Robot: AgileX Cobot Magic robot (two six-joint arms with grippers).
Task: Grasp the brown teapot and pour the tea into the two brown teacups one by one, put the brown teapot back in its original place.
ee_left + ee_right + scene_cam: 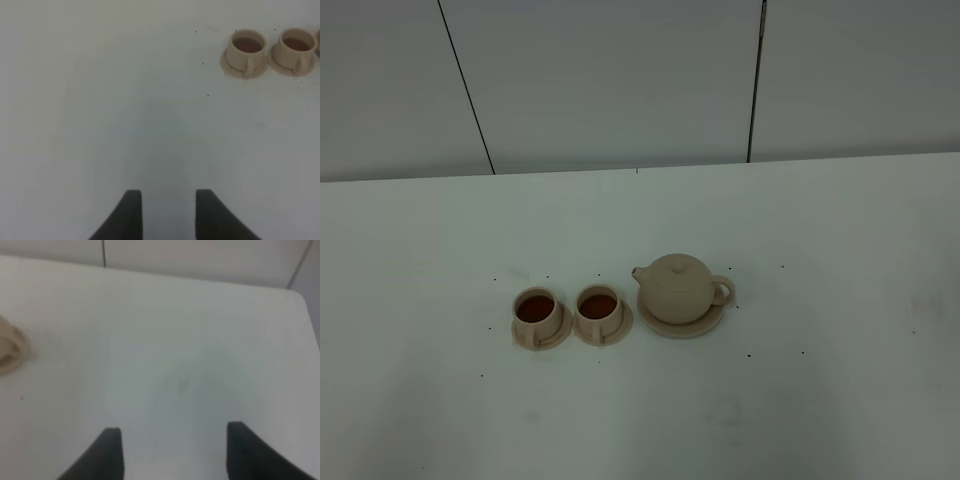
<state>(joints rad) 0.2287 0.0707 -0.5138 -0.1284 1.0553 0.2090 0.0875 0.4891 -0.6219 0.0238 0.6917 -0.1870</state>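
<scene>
Neither gripper shows from above: teapot (678,288) sits on its saucer (678,327), beside 2 full cups (537,307) (599,304). Left wrist: left gripper (167,212) empty, jaws apart, cups well ahead. Right wrist: right gripper (170,452) spread wide, empty, over bare table (190,340). Careless retreat could clip cups, spilling tea.
</scene>
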